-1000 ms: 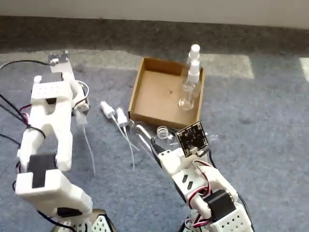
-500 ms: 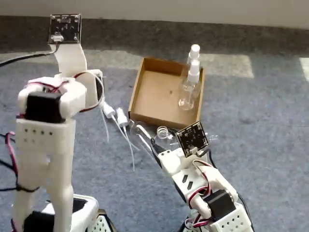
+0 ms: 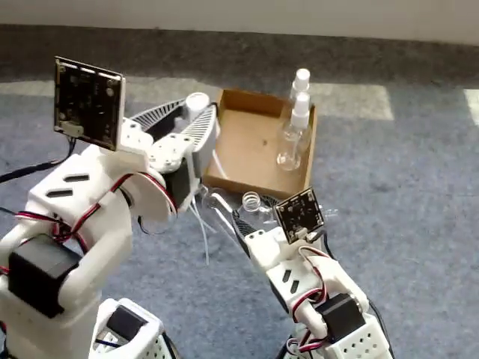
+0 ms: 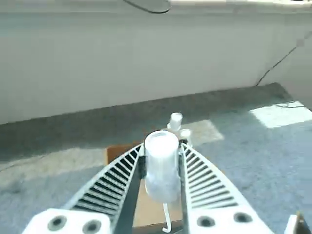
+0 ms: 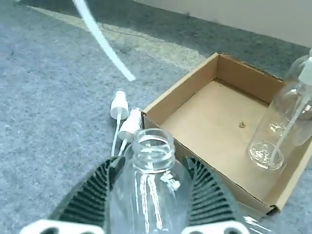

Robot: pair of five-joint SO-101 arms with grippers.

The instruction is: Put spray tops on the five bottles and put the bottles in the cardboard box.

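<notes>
My left gripper is raised beside the near-left corner of the cardboard box and shut on a white spray top, cap up. In the left wrist view the spray top sits upright between the fingers. Its tube hangs over the carpet. My right gripper is shut on a clear open-necked bottle, held upright in front of the box. That bottle's mouth is just short of the box's near wall. Two capped bottles stand in the box's right side.
Two loose spray tops lie on the grey carpet left of the box, their tubes trailing toward me. A wall runs along the far side. Open carpet lies to the right of the box.
My left arm lifted the spray top off the carpet and swung it up and right, toward the box's left corner. The right arm and its bottle stayed put.
</notes>
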